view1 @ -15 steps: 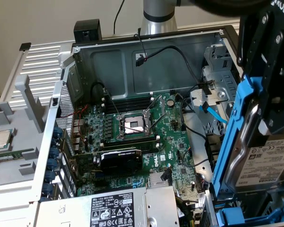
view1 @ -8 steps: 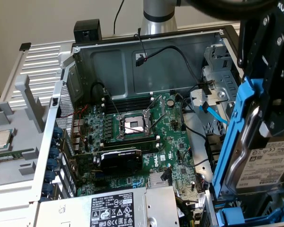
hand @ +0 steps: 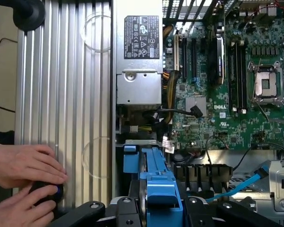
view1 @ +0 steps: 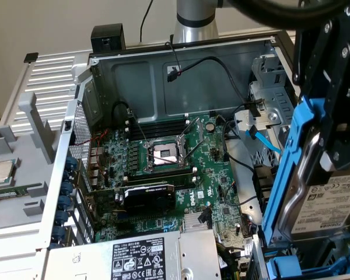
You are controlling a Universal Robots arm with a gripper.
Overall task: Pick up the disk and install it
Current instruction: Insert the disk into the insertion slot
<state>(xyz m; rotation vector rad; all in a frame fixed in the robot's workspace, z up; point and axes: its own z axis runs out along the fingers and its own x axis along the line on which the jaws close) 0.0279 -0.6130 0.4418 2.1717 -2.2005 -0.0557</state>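
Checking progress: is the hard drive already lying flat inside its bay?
No, the silver-grey hard drive in its blue plastic carrier stands tilted on edge, gripped by the black pincer.

The silver-grey disk (view1: 332, 204), clipped in its blue carrier frame, is hanging steeply tilted at the exterior view's right, white label showing.

A robotics lab set up for computer assembly was indicated by an opened desktop case (view1: 163, 70) with its motherboard (view1: 216, 175) and empty CPU socket (view1: 163, 153) laid bare on a ribbed metal counter (hand: 66, 94), a robot arm's column (view1: 193, 20) standing beyond it, and the disk (view1: 326, 207) gripped in the end effector (hand: 160, 208).
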